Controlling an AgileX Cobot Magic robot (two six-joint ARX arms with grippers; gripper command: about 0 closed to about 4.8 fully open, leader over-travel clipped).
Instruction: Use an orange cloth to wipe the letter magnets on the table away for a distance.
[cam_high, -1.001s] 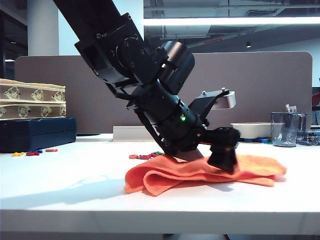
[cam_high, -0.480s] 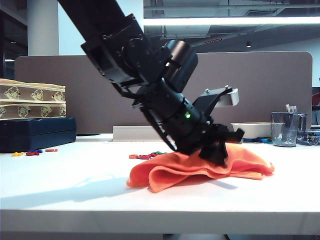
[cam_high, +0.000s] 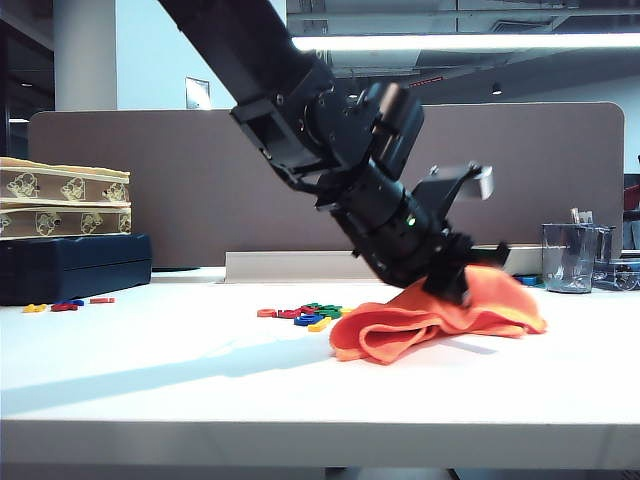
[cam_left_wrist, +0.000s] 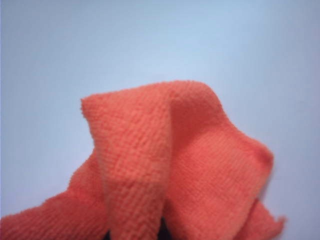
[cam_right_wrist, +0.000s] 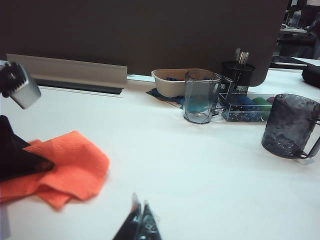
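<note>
The orange cloth (cam_high: 440, 318) lies bunched on the white table (cam_high: 150, 385), right of the middle. My left gripper (cam_high: 458, 283) reaches down from the upper left and is shut on the cloth's raised top fold. In the left wrist view the cloth (cam_left_wrist: 170, 165) covers the jaws. A small heap of letter magnets (cam_high: 308, 316) in red, green, blue and yellow lies just left of the cloth. A few more magnets (cam_high: 65, 305) lie far left. My right gripper (cam_right_wrist: 140, 214) hovers low over bare table, shut and empty, with the cloth (cam_right_wrist: 70, 170) off to one side.
A dark blue case (cam_high: 75, 266) with stacked boxes (cam_high: 65, 196) stands back left. A brown partition (cam_high: 560, 170) runs behind. On the right are a clear cup (cam_right_wrist: 200, 97), a smoky grey mug (cam_right_wrist: 290, 125), a beige bowl (cam_right_wrist: 170, 82) and a black pen holder (cam_right_wrist: 237, 75).
My left gripper has shut on the cloth and pulled it up and to the right. The cloth has bunched shorter, and more magnets now show at its left end.
</note>
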